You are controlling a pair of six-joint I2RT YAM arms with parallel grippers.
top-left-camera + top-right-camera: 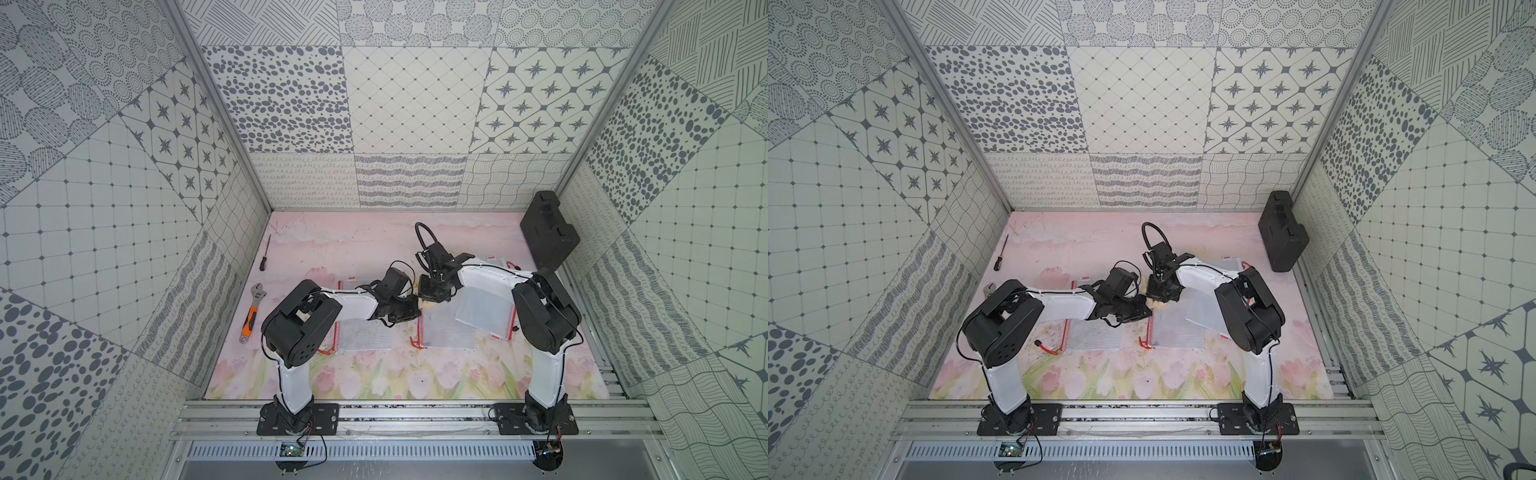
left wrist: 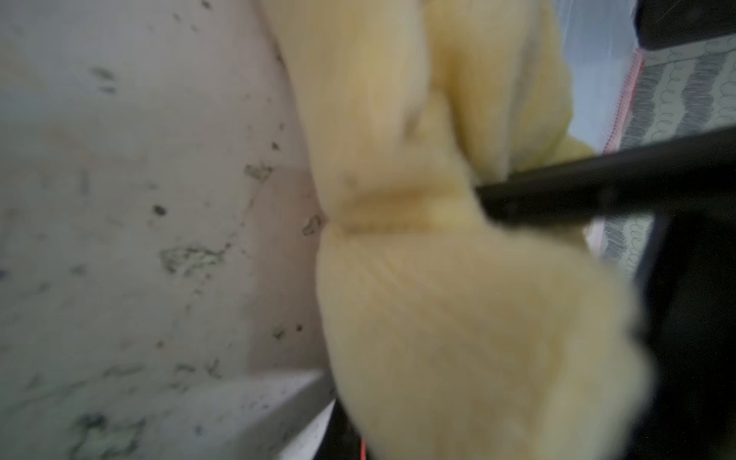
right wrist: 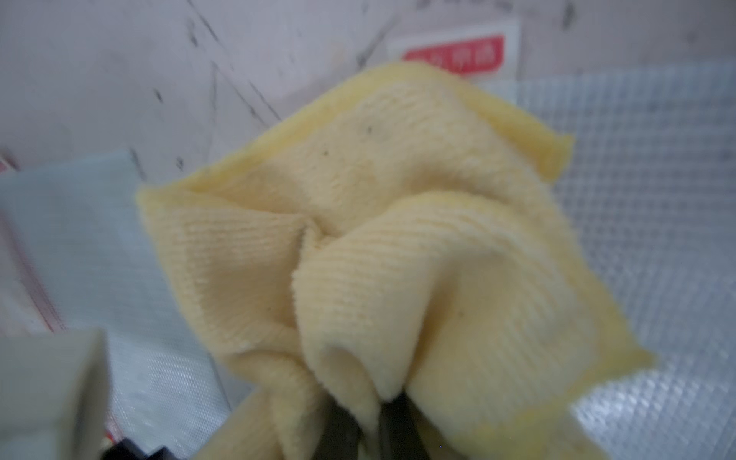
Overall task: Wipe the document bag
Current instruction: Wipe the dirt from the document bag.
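Note:
Three clear mesh document bags with red zips lie on the pink floral mat: one under my left arm, one in the middle, and one tilted over the middle bag's right side. A yellow cloth sits at the middle bag's far left corner. My right gripper points down and is shut on the bunched cloth, with bag mesh around it. My left gripper is shut and its tip touches the cloth, which hides its jaws. I cannot see whether it grips the cloth.
An orange-handled adjustable wrench and a screwdriver lie by the left wall. A black case leans at the back right corner. Patterned walls close in three sides; a metal rail runs along the front.

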